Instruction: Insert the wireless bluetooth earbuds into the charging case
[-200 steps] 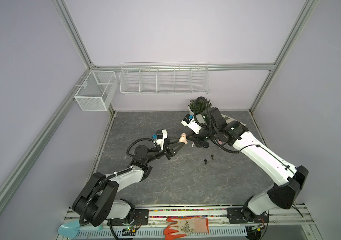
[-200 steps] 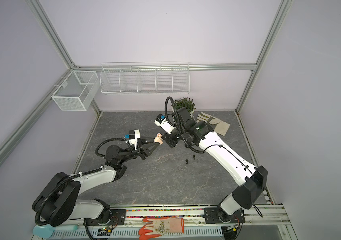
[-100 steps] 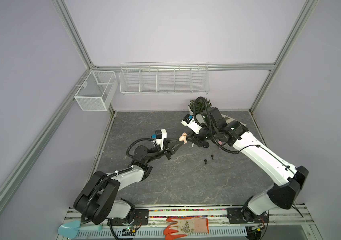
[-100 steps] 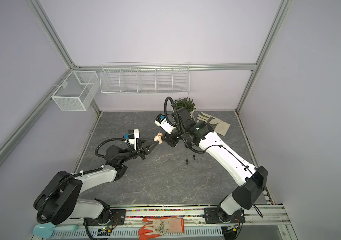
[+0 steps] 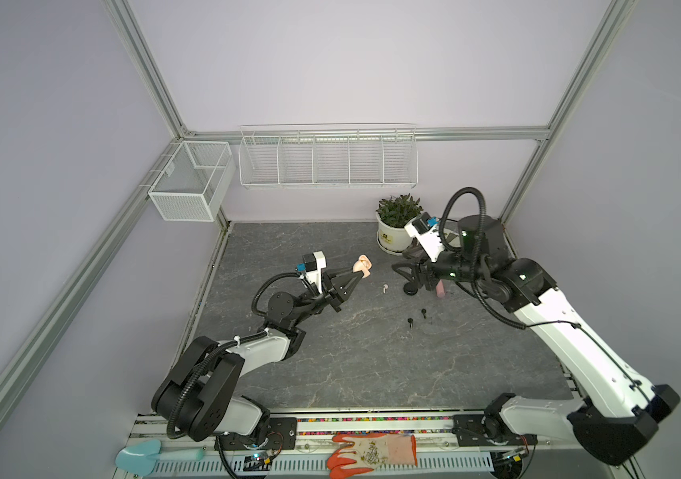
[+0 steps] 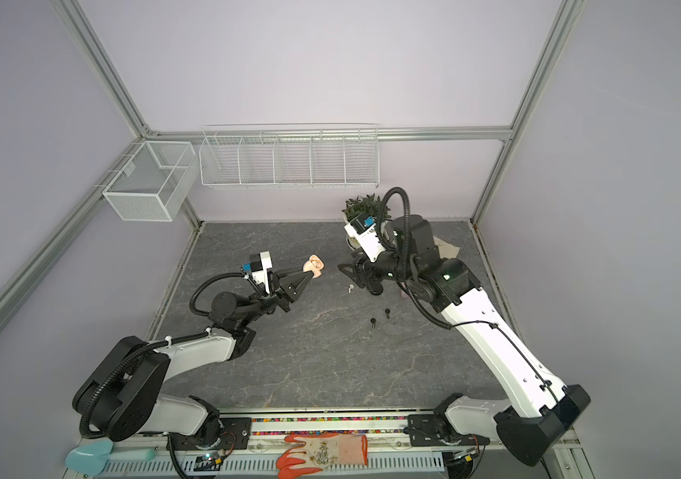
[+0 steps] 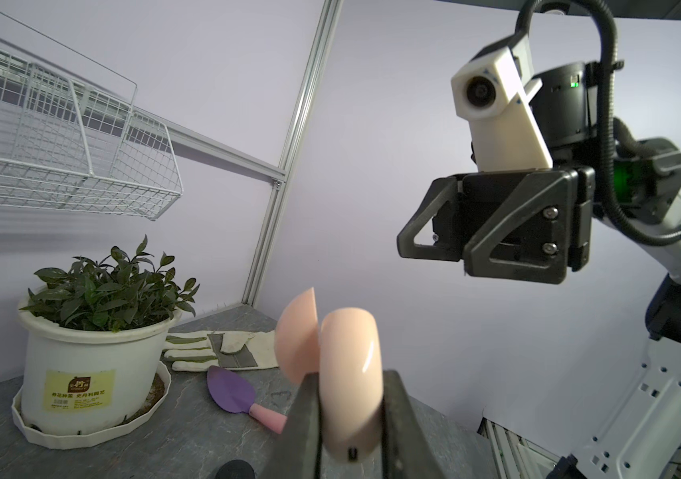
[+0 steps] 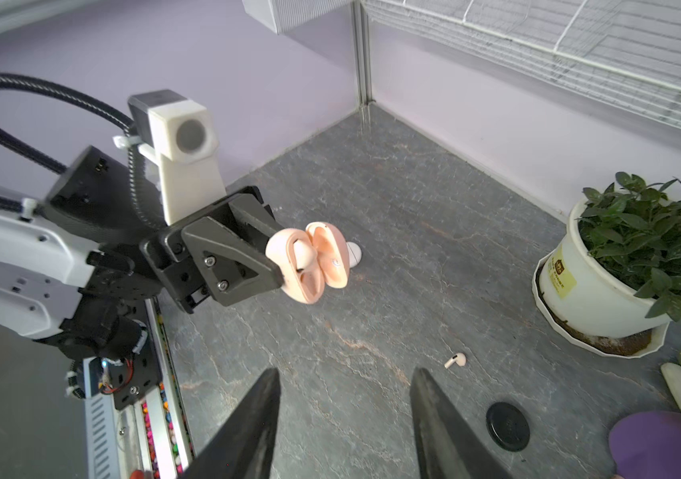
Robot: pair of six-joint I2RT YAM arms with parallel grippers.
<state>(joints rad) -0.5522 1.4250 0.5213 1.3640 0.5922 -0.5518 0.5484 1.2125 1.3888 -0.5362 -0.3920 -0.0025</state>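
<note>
Right gripper (image 8: 345,373), jaws apart and empty, hovers nearest the pale earbud (image 8: 456,360); left gripper (image 8: 275,259) clamps the open case (image 8: 316,259)

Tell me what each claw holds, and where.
Left claw clamps the open pink charging case by its base half; right claw is open, empty.

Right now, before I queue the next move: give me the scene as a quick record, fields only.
left pincer: shut on the charging case, lid open, held off the table
right pincer: open, empty
seated earbud: one pale bud appears to sit in the case
loose pale earbud: on the table, between the pincers
black earbuds: two, lying on the table
black round case: on the table by the right pincer
</note>
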